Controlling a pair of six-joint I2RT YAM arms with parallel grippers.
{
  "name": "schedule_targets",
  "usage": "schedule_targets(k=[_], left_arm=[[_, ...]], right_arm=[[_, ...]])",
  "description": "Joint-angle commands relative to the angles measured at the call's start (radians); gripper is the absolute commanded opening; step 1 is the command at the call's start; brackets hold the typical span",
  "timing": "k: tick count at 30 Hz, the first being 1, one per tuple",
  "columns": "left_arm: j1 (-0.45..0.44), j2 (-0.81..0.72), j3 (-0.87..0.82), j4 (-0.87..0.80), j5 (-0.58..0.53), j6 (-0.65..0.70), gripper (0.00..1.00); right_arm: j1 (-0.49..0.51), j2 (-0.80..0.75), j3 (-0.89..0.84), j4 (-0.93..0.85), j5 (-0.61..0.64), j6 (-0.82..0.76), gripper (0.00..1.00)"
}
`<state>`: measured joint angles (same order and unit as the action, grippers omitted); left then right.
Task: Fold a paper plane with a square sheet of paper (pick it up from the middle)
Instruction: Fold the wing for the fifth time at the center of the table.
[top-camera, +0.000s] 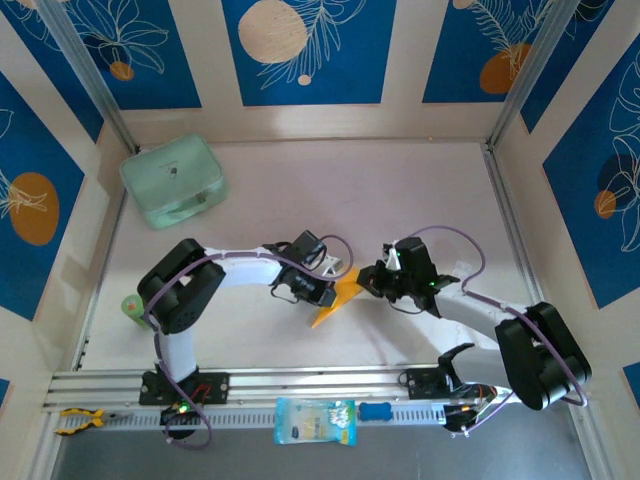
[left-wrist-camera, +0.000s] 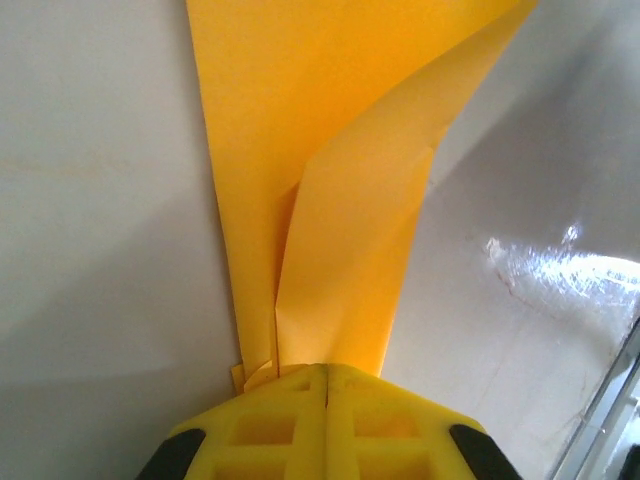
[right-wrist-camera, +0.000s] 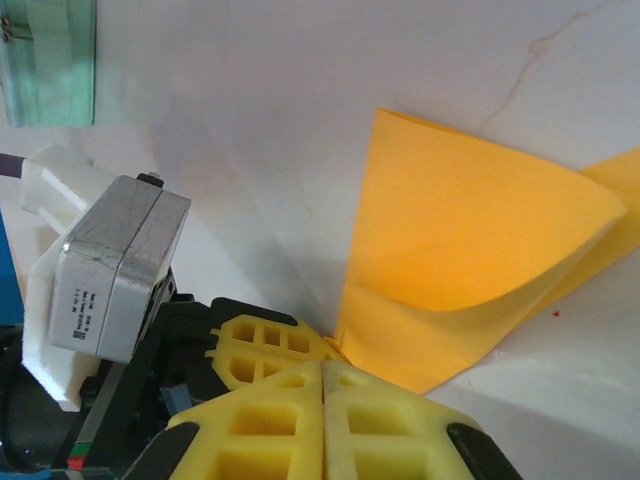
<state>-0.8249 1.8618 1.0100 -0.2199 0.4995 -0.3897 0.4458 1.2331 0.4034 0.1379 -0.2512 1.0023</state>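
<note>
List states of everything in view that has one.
paper, folded, one flap lifted
left gripper, shut on paper
right gripper, shut at paper's edge, hold unclear
case, closed

The orange-yellow paper (top-camera: 337, 299) sits near the middle of the table (top-camera: 420, 200), folded into a narrow wedge whose tip points toward the near-left. Layered flaps overlap along a lengthwise crease, and one flap lifts and curls loosely. Its narrow end is pinched in the closed left gripper (left-wrist-camera: 327, 373).
</note>
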Motion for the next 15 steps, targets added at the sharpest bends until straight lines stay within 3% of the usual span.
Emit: schedule_targets(k=[1, 15], left_arm=[[-0.005, 0.031, -0.049, -0.124, 0.007, 0.025, 0.00], [-0.005, 0.038, -0.046, -0.141, -0.044, 0.014, 0.00]], right_arm=[[0.019, 0.036, -0.010, 0.007, -0.049, -0.039, 0.07], [0.082, 0.310, 0.074, 0.112, -0.039, -0.014, 0.04]])
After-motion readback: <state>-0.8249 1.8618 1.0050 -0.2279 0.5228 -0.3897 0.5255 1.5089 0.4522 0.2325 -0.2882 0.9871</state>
